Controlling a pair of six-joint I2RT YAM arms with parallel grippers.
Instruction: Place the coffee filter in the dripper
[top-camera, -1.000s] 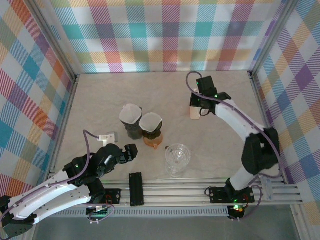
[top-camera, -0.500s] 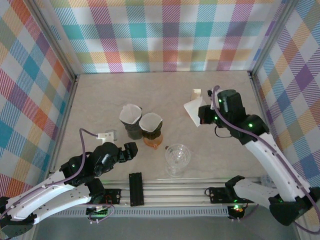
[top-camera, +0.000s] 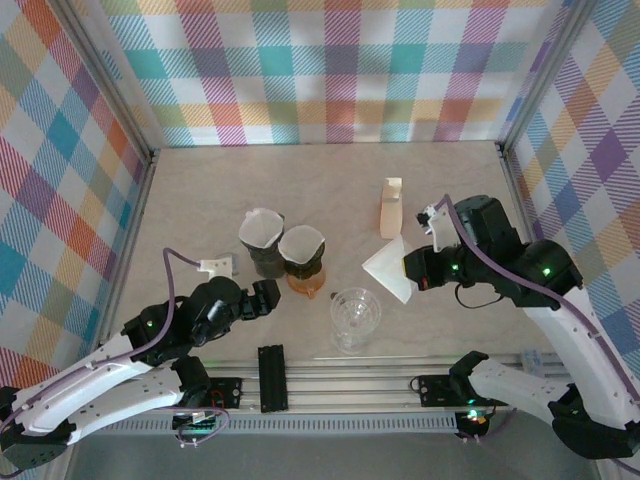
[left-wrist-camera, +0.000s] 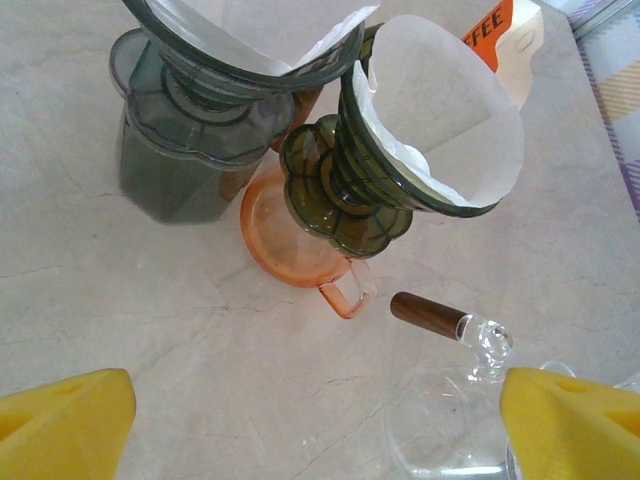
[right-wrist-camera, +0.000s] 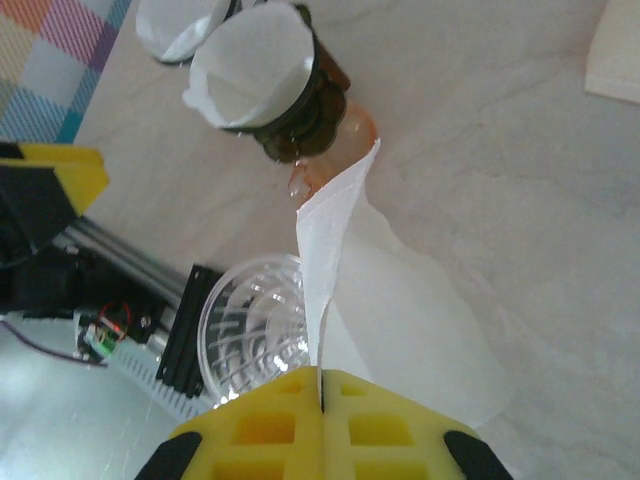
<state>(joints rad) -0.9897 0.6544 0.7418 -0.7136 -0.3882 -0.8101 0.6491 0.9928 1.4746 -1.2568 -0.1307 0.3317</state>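
right gripper is clamped on one edge of the white coffee filter, which sits just right of and behind the clear glass dripper, not in it yet. left gripper has its jaws spread wide with nothing between the yellow pads, well above the table just left of the clear glass dripper. Beyond it, the grey dripper and the olive dripper on the orange cup each already have a paper liner in them.
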